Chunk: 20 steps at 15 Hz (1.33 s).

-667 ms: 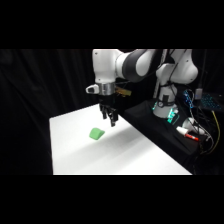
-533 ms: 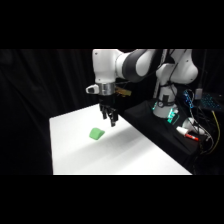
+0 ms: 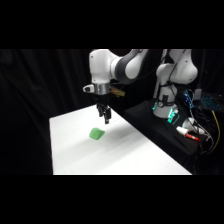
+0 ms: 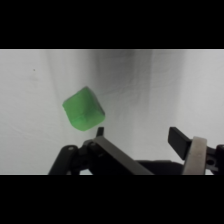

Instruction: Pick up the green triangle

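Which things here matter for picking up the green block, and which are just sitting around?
For the job:
- green block, lying on the white table
- end effector, open, above the table beside the block, not touching it

Just lying about:
- electronics and cables on the dark surface beside the arm's base

the arm [image 3: 125, 65] hides part of its base; fingers [image 4: 177, 139] partly cut off below.

White table [image 3: 125, 155], black curtain backdrop [image 3: 40, 85], dim room.
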{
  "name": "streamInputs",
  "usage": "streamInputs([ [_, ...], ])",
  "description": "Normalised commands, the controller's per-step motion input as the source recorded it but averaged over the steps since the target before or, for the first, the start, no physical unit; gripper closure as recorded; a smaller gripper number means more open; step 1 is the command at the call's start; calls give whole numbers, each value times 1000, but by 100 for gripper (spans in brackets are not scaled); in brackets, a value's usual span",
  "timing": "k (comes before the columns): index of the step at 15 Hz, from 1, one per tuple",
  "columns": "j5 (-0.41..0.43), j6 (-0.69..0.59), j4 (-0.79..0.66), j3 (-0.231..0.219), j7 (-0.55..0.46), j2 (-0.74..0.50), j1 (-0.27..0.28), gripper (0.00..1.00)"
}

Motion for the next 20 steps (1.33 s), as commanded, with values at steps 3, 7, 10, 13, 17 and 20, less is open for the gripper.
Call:
streamInputs([
  [3, 47, 245, 170, -46, -102, 246, -119, 0],
  [7, 140, 316, 166, 17, -116, 354, -98, 0],
  [10, 155, 275, 157, 64, -99, 354, -107, 0],
  [13, 186, 256, 141, 124, -136, 289, -158, 0],
  [17, 183, 219, 155, 161, -156, 252, -177, 0],
  [20, 131, 181, 177, 143, -149, 218, -152, 0],
])
